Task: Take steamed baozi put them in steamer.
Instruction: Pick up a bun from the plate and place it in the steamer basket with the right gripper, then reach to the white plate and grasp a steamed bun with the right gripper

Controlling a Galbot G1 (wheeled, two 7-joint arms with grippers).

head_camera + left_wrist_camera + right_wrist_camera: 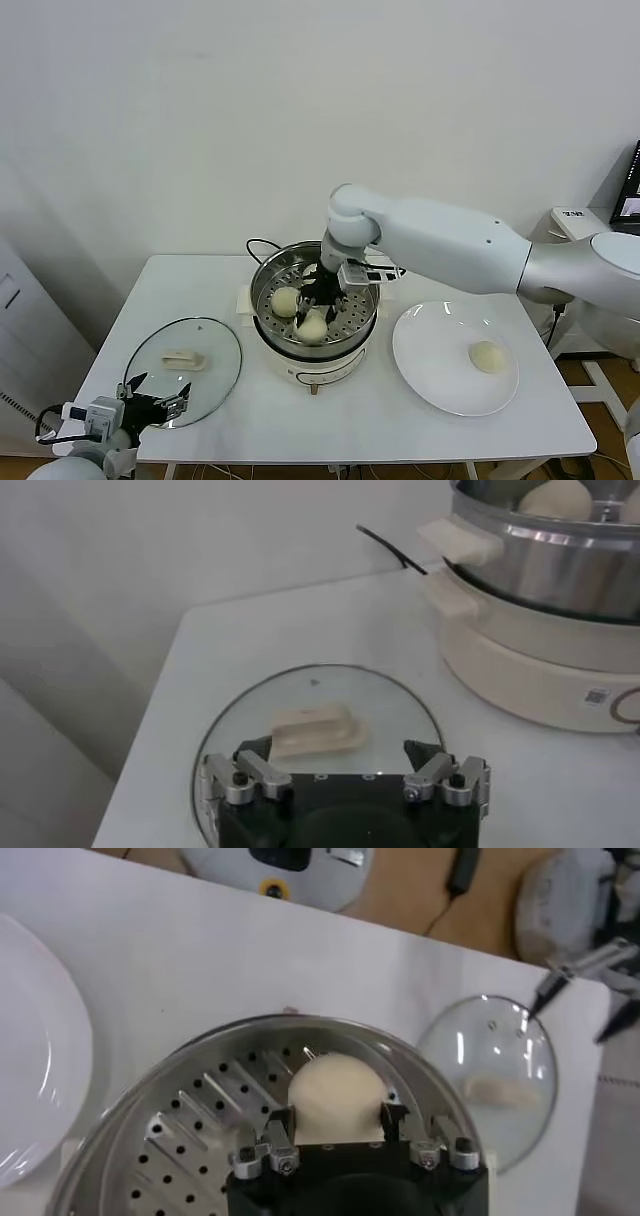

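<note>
The steamer stands mid-table, a steel pot with a perforated tray on a white base. Three steamed baozi lie in it, one at the left, one near the front rim and one at the back. My right gripper reaches down into the pot. In the right wrist view its fingers stand open on either side of a baozi that rests on the tray, right gripper astride it. Another baozi lies on the white plate. My left gripper is open and empty near the table's front left.
A glass lid with a white handle lies flat at the front left, just beyond the left gripper. The steamer's side rises to its right. A black cord runs behind the pot. The table's edges are close.
</note>
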